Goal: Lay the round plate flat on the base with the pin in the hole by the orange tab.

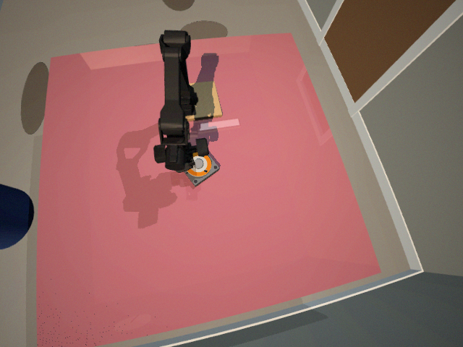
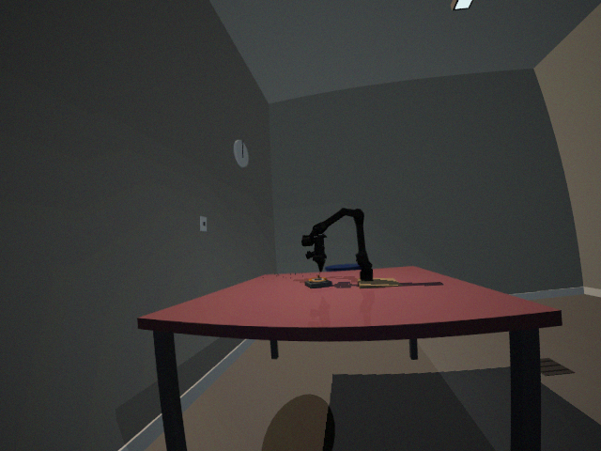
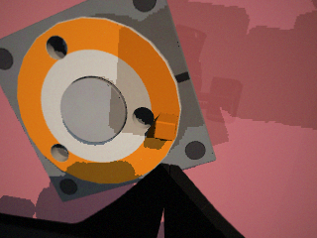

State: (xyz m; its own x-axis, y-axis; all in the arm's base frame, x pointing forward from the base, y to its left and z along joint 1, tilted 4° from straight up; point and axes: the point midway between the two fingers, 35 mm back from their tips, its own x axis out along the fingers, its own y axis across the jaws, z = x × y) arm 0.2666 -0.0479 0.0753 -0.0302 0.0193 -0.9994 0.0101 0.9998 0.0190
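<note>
The round plate (image 1: 197,173) (image 3: 31,94), orange with a white inner ring, sits around the grey post (image 1: 198,163) (image 3: 93,110) on the square grey base (image 1: 203,177) (image 2: 318,285) (image 3: 190,126). Its orange tab (image 3: 165,126) is at the lower right in the wrist view. The hole (image 3: 143,116) beside the tab looks dark; no pin can be made out, and the plate's tilt is unclear. My gripper (image 2: 320,271) (image 3: 167,173) is shut and empty, pointing down just above the plate's edge near the tab. Whether it touches is unclear. The arm hides its tips in the top view.
The arm stands on a yellowish board (image 1: 218,106) (image 2: 388,283) behind the base. Both are on the pink table (image 1: 261,224) (image 2: 339,310). A black mark (image 3: 182,77) shows on the base near the plate's rim. Dark holes mark the base's corners.
</note>
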